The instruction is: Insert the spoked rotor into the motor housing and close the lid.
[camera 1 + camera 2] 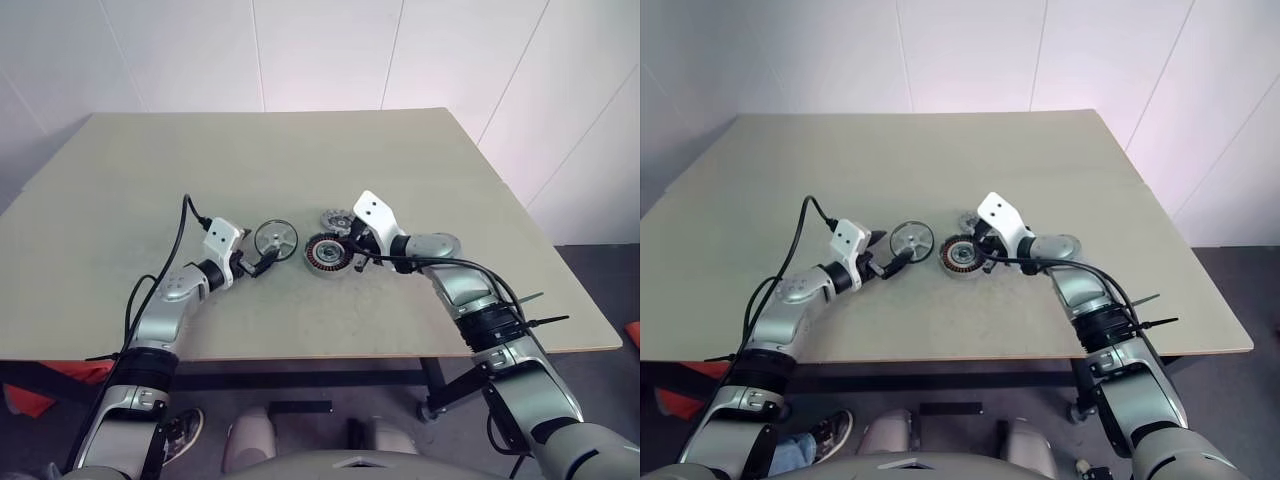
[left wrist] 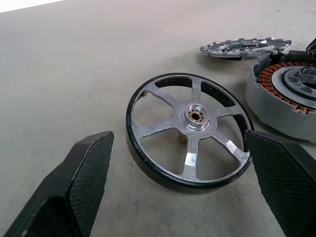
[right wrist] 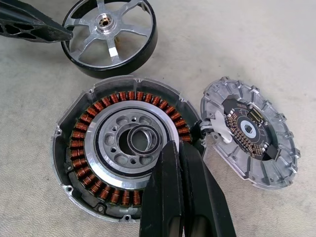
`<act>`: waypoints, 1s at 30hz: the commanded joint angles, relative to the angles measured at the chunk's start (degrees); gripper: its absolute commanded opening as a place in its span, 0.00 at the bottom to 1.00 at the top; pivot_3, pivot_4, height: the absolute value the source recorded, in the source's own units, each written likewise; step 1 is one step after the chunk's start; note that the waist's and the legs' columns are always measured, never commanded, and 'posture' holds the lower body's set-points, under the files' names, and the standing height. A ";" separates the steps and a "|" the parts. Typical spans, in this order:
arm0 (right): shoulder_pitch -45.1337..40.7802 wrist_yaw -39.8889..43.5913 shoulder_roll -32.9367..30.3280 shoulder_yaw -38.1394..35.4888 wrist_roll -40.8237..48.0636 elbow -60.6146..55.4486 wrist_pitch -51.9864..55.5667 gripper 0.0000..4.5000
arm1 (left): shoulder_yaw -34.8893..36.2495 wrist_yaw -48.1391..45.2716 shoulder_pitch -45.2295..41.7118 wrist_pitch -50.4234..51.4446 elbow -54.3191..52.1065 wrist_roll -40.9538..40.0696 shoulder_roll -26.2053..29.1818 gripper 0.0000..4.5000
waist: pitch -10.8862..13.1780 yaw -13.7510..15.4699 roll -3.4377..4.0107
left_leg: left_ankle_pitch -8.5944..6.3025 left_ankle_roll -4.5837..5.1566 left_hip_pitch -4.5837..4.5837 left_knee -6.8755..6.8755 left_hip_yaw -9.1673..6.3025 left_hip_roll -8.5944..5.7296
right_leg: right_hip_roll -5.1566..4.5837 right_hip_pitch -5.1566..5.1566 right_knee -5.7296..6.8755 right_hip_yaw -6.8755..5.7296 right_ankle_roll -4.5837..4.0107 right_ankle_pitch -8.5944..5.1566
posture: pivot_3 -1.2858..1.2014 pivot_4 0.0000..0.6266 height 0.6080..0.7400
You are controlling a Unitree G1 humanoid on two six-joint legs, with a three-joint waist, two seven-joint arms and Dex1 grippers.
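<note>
Small round dark-rimmed spoked rotor (image 2: 190, 131) w/ silvery spokes lies flat on bench (image 1: 300, 160), beside housing. Left gripper (image 2: 180, 185) wide open, empty, straddling it; looks stiff, light, slick: take by rim. Right gripper (image 3: 178, 163) shut, empty.

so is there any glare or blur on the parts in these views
Left wrist view: the spoked rotor is sharp, with bright sheen on its silvery spokes, and the lid behind is slightly soft. Right wrist view: the motor housing is crisp, its windings show plainly, and the shut right gripper looms dark and blurred in the foreground. Left eye view: even, soft light on the table, with only faint shadows.
</note>
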 commanded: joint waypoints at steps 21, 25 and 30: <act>0.06 -1.85 1.52 0.21 -0.85 -3.90 -1.09 0.01 | 0.32 -0.16 -1.16 -0.84 -1.60 -0.04 0.38 1.00 | 0.00 -0.01 0.00 | 0.00 0.00 0.01 0.00 0.00 0.01 | 0.01 0.00 0.00 0.00 0.00 0.00 | 0.52 0.00 1.00; -0.04 -1.02 1.28 0.31 -0.30 -5.92 -1.24 0.01 | 0.05 -0.19 -1.20 -0.92 -1.44 0.05 0.13 1.00 | 0.00 -0.01 0.00 | 0.00 0.00 0.01 0.00 0.00 0.00 | 0.00 0.00 0.00 0.00 0.00 0.00 | 0.52 0.00 1.00; -0.71 -0.99 1.33 0.15 -0.08 -7.92 -0.62 0.01 | -0.01 -0.41 -1.33 -0.95 -1.26 0.03 0.14 1.00 | 0.00 -0.01 0.00 | 0.00 0.00 0.01 0.00 0.00 0.00 | 0.00 0.00 0.00 0.00 0.00 0.00 | 0.52 0.00 1.00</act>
